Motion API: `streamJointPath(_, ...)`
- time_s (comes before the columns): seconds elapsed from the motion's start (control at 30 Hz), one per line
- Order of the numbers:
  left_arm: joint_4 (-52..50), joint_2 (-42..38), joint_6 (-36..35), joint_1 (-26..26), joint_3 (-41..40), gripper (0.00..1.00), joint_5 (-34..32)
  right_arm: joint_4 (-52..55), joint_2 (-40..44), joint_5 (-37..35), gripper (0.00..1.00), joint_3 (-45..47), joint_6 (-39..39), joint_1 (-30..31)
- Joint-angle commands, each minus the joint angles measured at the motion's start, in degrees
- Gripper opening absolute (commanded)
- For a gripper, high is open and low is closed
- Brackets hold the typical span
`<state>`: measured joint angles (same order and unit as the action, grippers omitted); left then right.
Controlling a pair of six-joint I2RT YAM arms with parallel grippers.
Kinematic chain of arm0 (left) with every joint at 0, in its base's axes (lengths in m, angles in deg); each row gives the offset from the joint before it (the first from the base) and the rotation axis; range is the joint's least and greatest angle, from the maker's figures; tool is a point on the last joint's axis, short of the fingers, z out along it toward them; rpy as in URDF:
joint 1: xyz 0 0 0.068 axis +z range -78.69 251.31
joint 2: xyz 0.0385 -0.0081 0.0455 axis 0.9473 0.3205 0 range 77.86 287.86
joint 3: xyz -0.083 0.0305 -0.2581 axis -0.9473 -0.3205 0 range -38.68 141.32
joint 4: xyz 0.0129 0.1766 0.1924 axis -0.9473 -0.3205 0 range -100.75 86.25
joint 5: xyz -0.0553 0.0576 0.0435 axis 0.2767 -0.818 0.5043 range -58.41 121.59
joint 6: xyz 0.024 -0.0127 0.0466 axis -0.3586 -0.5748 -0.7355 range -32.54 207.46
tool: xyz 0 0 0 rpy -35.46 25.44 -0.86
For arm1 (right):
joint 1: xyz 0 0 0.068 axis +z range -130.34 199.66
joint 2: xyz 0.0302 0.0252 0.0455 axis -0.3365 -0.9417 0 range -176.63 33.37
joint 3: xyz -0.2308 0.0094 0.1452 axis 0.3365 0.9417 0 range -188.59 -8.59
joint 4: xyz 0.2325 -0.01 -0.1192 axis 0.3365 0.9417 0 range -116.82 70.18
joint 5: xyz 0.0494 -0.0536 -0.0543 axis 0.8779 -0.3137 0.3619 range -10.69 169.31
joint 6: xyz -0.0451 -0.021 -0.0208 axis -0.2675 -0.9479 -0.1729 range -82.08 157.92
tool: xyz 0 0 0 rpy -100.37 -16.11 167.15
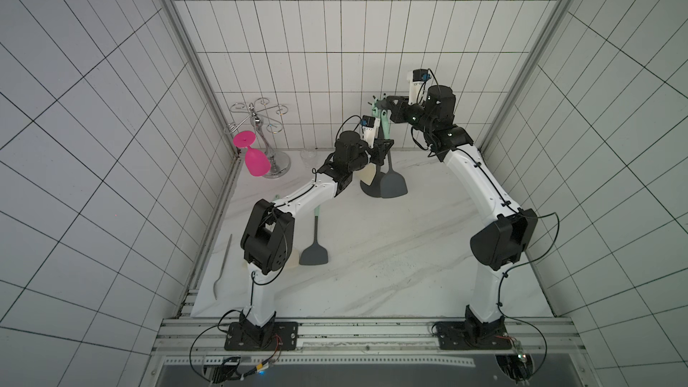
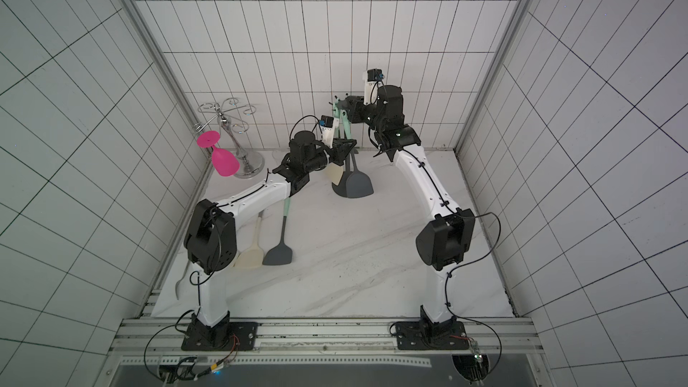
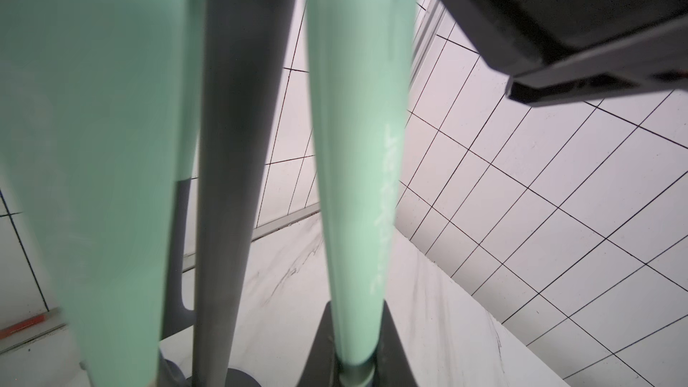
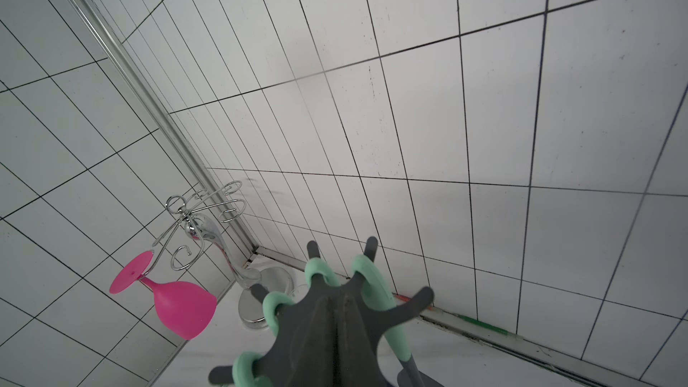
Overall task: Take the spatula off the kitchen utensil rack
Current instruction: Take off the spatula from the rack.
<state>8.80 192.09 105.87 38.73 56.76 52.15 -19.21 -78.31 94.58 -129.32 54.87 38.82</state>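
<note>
In front of my left wrist camera is the spatula [image 3: 353,180]. Its mint handle stands between the fingers [image 3: 320,351] of my left gripper [image 1: 381,148], which are clamped on it just above the grey collar.

Far to the left of that gripper, a chrome glass holder [image 1: 260,132] carries one pink glass [image 1: 255,160], hung upside down by its foot from a curly arm. Back toward my base and under my left arm, three things lie flat on the table [image 1: 372,255]: a thin pale utensil [image 1: 223,266], a cream spatula [image 2: 251,256] and a dark grey spatula [image 1: 314,251].

The pole of the kitchen utensil rack [image 3: 231,180] stands just beside the held handle. The spatula's dark blade hangs below my left gripper, next to the rack's base, with a cream-bladed spatula [image 1: 368,176] hanging just to its left. Mint loops [image 4: 366,269] sit over several hooks [image 4: 417,301] of the crown.

Above and to the right, my right gripper [image 1: 389,103] is at the crown's hub with its jaws together. I cannot tell whether they pinch any part of it.
</note>
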Motion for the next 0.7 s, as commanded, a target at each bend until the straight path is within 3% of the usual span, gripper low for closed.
streamJointPath(0.0,-1.11,-3.47,0.4,2.76,-1.63,0.0,-3.42,3.97,1.35,-0.84,0.06,3.23,-0.45,-0.97)
streamJointPath(0.3,-1.22,-7.59,-1.43,2.9,-2.91,0.0,-1.87,3.9,2.21,-1.64,0.05,5.24,0.8,-0.96)
streamJointPath(0.67,2.06,-11.28,-2.54,2.98,-5.4,0.0,5.44,4.6,0.9,-1.34,0.05,2.83,3.23,-0.93)
